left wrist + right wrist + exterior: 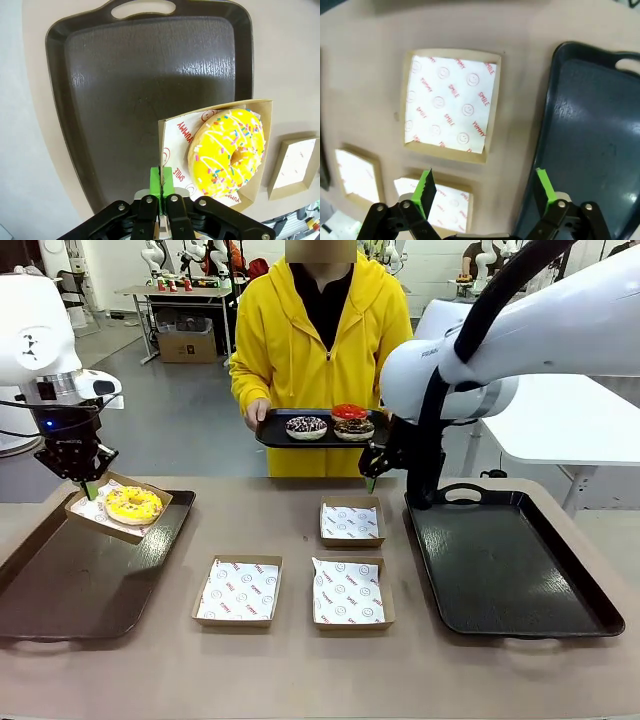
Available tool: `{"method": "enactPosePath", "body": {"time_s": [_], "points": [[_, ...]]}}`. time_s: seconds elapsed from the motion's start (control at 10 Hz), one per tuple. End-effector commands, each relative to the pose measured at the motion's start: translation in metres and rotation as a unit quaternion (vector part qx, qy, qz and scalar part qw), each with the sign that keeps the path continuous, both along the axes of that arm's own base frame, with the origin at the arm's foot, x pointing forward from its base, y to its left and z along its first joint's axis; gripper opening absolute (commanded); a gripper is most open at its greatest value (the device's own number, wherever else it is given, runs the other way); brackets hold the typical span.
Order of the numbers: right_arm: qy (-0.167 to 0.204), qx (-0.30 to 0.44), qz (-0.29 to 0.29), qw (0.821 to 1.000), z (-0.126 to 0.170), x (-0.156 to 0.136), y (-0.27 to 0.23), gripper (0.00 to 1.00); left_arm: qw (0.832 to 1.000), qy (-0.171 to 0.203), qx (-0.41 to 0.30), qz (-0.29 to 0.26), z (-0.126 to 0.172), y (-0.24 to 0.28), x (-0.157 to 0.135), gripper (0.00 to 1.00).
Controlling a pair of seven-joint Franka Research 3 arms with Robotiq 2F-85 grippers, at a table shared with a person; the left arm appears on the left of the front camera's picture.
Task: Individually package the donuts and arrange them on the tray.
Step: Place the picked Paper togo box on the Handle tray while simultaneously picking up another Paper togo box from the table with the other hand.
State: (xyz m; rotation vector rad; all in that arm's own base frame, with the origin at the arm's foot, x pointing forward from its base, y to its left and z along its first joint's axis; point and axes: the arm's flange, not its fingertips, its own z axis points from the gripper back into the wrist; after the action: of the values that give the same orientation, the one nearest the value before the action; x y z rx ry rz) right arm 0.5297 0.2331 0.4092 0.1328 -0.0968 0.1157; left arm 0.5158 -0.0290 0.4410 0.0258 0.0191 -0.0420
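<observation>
The left hand (161,182) is pinched shut on the rim of a cardboard box (266,140) and holds it tilted over the far end of the left tray (50,590), probably so the packaged yellow donut (227,152) can be set down there; gripping the box wall keeps the pads off the icing. The right hand (485,187) hangs wide open and empty above the surface (300,670), over the far empty box (450,105) and near the person's black tray (272,432), presumably ready for the three other donuts (306,426) on it. The yellow donut is a plump ring with glossy icing, white drizzle and coloured sprinkles, lying on printed paper
</observation>
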Motion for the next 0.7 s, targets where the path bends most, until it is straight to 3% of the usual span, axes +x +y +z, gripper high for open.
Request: {"method": "enactPosePath", "body": {"time_s": [0.0, 0.4, 0.6], "points": [[0.026, -0.011, -0.009, 1.000, -0.016, 0.021, 0.016, 1.00, 1.000, -0.002, -0.004, 0.002, 0.009, 0.001, -0.005, 0.01], [0.032, -0.032, -0.018, 0.999, -0.058, 0.036, 0.026, 1.00, 1.000, -0.002, -0.004, 0.002, 0.009, 0.001, -0.005, 0.01], [0.021, -0.049, -0.003, 0.999, -0.057, 0.036, 0.028, 1.00, 1.000, -0.002, -0.004, 0.002, 0.009, 0.001, -0.005, 0.01]]}}
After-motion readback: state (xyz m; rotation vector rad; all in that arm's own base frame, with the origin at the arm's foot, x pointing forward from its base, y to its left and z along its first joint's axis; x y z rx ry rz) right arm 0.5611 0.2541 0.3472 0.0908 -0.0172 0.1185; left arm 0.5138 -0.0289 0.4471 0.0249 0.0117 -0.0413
